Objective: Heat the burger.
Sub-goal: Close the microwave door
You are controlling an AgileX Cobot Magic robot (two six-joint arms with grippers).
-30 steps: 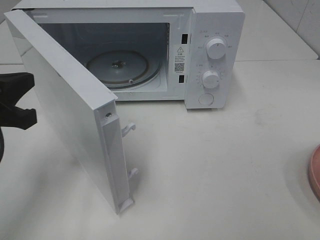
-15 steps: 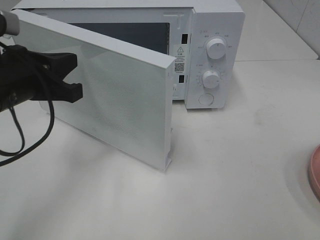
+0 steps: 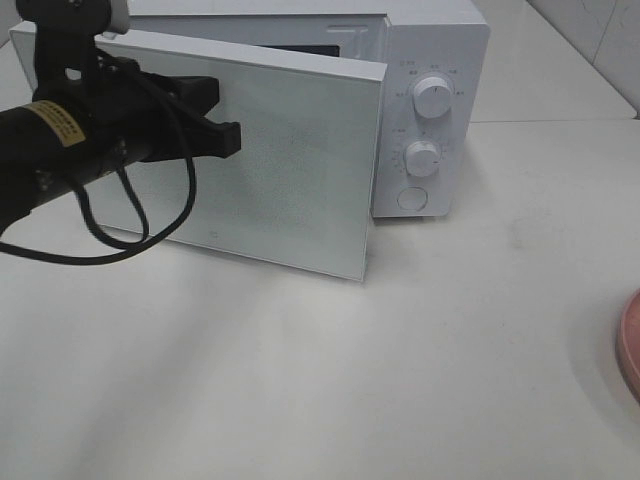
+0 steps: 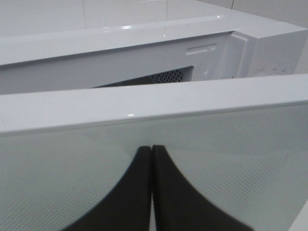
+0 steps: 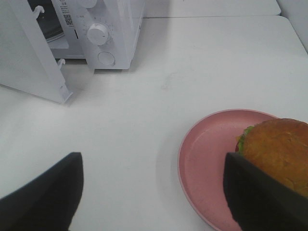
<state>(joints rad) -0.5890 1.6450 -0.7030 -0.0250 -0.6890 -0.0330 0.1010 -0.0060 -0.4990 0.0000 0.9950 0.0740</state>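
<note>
The burger, resting on the pink plate outside the wide-spread jaws of the right gripper, is judged soft and squashable, best clasped gently by the bun's sides, while the left gripper is pressed closed.

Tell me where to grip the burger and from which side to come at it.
Grip the burger across the bun's rounded flanks, coming from above with the right end effector, whose jaws stand open. It sits on the pink plate, whose raised rim hinders a low side approach.
</note>
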